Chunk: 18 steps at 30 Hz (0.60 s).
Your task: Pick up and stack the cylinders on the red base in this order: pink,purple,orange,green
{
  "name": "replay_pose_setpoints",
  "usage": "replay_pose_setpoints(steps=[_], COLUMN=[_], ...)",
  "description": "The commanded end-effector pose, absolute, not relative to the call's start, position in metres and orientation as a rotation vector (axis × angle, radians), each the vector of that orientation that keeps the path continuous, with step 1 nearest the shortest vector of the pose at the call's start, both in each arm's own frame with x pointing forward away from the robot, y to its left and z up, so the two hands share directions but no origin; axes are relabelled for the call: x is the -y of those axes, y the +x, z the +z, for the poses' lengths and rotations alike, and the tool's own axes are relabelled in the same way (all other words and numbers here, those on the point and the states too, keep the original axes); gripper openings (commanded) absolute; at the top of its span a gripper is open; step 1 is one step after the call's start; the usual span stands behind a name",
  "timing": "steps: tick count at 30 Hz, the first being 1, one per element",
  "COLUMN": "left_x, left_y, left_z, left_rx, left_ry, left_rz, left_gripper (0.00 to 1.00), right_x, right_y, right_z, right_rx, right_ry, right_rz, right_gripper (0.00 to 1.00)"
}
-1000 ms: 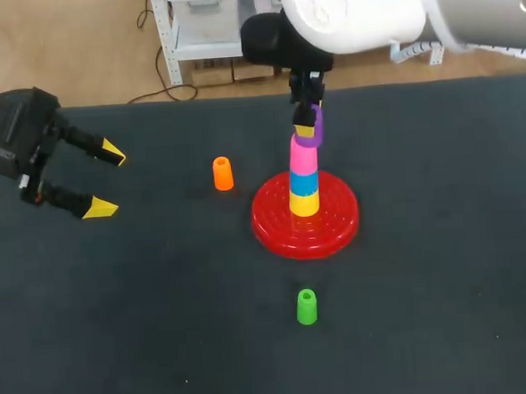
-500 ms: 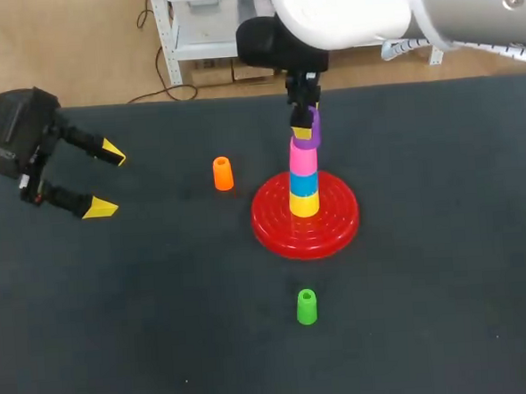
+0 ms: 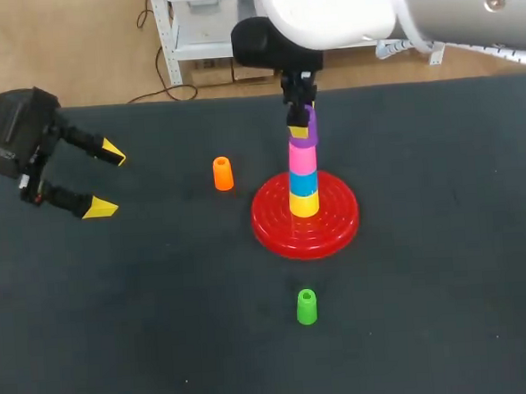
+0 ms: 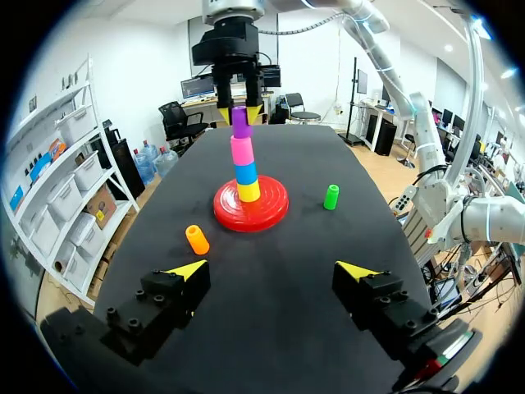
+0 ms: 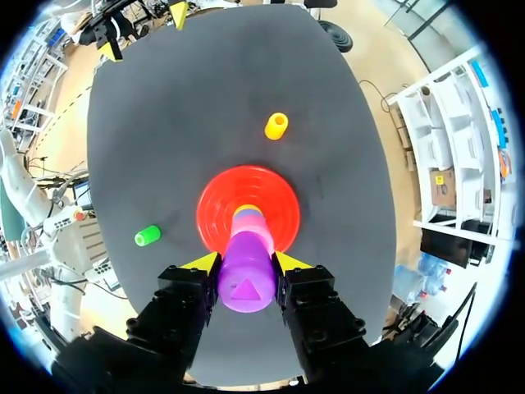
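At the frame's left the left gripper (image 3: 107, 180) hangs spread and empty, the orange cylinder (image 3: 222, 174) and green cylinder (image 3: 306, 307) stand unstacked beside the red base (image 3: 336, 224), and at upper centre the right gripper (image 3: 300, 123) clamps the purple cylinder (image 3: 303, 136) upright, axis-aligned atop the pink cylinder (image 3: 302, 159) for seating

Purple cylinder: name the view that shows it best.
Left wrist view: the purple cylinder shows side-on atop the pink cylinder. Head view hides part behind the right pincer; right wrist view shows mainly its top.

On the dark bench (image 3: 162, 301) stand a ring-patterned red base (image 3: 338, 221), yellow cylinder (image 3: 305, 204), blue cylinder (image 3: 303, 184), pink cylinder (image 3: 302, 159), purple cylinder (image 3: 305, 135), orange cylinder (image 3: 222, 174) and green cylinder (image 3: 306, 307).
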<state>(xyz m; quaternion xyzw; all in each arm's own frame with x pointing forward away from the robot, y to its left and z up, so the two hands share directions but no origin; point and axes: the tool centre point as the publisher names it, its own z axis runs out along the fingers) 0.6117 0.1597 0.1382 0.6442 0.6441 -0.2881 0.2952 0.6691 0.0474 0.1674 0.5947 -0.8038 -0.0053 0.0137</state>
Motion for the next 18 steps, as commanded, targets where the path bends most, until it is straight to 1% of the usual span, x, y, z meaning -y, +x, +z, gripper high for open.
replay_pose_setpoints(steps=[1,18], left_x=[-0.1607,-0.1607], left_y=[0.6107,0.6107], left_z=[0.1373,0.1373], left_rx=[-1.708,-1.708], left_ry=[1.712,1.712], left_rz=[-0.764,-0.764], left_gripper=[1.0,1.0], right_x=[-0.0467,-0.0471], right_y=[0.6711,0.6688], right_z=[0.1647,0.1602], right_rx=[2.51,2.484], right_ry=[1.852,1.851], right_rz=[-0.018,-0.023], right_gripper=[0.0,0.0])
